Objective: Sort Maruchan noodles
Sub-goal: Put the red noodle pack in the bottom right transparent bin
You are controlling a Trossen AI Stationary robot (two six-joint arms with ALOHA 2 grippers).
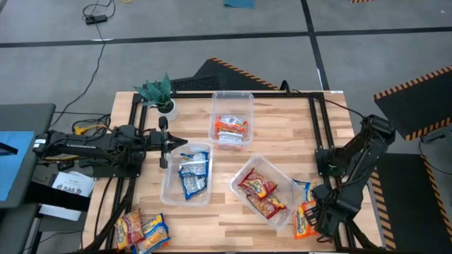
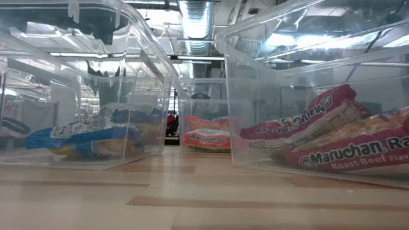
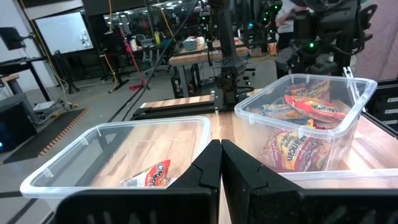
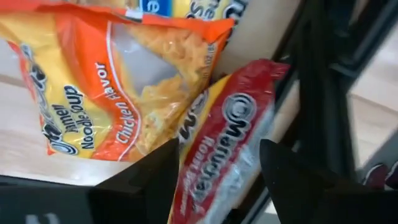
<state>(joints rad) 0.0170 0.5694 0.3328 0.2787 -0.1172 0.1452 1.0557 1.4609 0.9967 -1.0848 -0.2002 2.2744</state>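
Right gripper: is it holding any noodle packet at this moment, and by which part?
Nothing is held. The right gripper is open, its fingers on either side of a red packet without closing on it. The left gripper is shut and empty.

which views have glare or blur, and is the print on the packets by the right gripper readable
Low view: ceiling lights glare on the clear bin walls, and the near table is soft. Right wrist view: sharp enough to read "Chicken Flavor" on the orange packet; the red packet lies between the open right gripper fingers, which are blurred. High view: even light, print too small.
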